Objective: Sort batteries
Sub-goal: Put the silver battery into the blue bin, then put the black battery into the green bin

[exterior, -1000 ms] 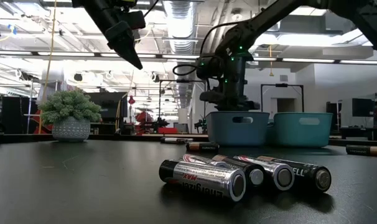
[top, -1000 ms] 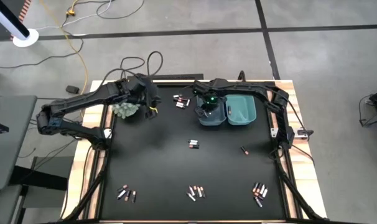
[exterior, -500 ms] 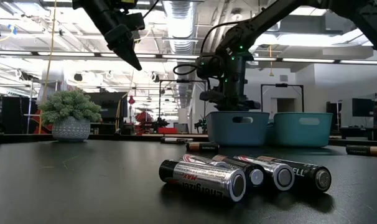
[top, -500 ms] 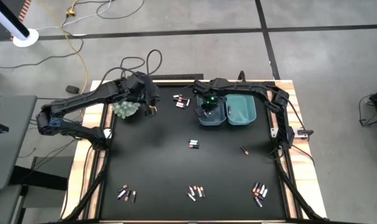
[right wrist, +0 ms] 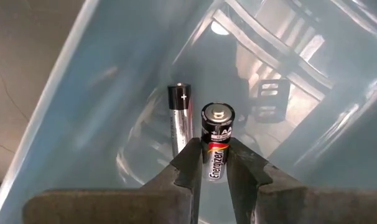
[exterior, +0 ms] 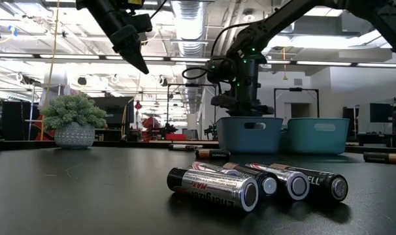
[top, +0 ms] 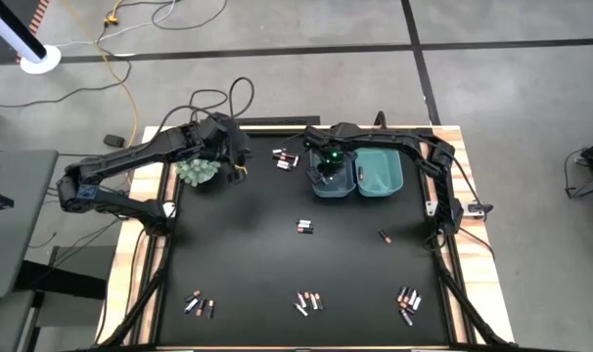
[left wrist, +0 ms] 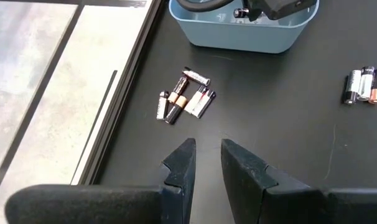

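1 battery [right wrist: 217, 146] pinched by right tool [right wrist: 212, 163] inside bin [right wrist: 83, 93], left tool [left wrist: 208, 163] slightly spread.

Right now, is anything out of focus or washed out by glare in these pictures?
Low view: front batteries sharp, the room behind soft, ceiling lights glaring. Right wrist view: a reflection shines on the bin wall beyond the gripped battery.

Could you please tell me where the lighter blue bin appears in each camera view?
High view: blue bin upper centre, beside the teal bin.
Low view: right of centre, teal bin on its right.
Left wrist view: top edge.
Right wrist view: fills the picture.
Shared landmark: right tool inside it.
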`<state>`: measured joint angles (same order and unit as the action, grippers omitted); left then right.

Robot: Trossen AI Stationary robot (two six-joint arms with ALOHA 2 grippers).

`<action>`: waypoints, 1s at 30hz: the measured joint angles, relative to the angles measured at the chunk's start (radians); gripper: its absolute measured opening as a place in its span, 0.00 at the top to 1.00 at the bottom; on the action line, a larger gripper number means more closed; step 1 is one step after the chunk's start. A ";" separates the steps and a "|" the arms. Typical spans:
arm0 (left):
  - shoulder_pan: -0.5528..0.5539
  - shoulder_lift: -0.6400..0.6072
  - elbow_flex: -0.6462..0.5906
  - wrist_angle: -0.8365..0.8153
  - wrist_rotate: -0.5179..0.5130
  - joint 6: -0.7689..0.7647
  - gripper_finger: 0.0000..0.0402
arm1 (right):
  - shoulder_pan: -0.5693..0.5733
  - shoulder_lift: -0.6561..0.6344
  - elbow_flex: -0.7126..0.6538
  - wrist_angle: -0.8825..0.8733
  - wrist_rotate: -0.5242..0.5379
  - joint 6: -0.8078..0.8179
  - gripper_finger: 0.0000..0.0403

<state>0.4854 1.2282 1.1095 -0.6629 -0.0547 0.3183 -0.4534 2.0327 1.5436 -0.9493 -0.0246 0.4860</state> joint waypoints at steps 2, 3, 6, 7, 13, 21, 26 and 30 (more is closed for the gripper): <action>0.000 0.000 0.000 0.000 0.000 0.000 0.82 | 0.000 0.000 0.000 -0.004 0.000 -0.001 0.81; 0.000 0.000 0.000 0.000 0.000 0.000 0.82 | 0.000 0.000 0.000 -0.005 0.000 -0.001 0.81; 0.000 0.000 0.000 0.000 0.000 -0.001 0.82 | 0.000 0.000 0.000 -0.008 -0.001 0.000 0.81; 0.000 0.000 0.000 -0.001 0.000 -0.003 0.82 | 0.000 0.000 0.000 -0.009 -0.001 0.002 0.81; 0.000 0.000 0.000 -0.002 0.000 -0.011 0.82 | 0.000 0.000 0.000 -0.010 -0.004 -0.012 0.81; 0.000 0.000 0.000 -0.003 0.000 -0.009 0.82 | -0.007 0.000 0.000 -0.012 -0.004 -0.023 0.67; 0.000 0.000 0.000 -0.005 0.000 -0.008 0.82 | -0.007 0.000 0.000 -0.014 -0.004 -0.023 0.54; 0.000 0.000 0.000 -0.005 0.000 -0.008 0.82 | -0.009 -0.009 0.003 -0.038 -0.004 -0.024 0.49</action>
<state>0.4854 1.2282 1.1095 -0.6678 -0.0547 0.3100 -0.4622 2.0233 1.5469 -0.9872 -0.0284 0.4622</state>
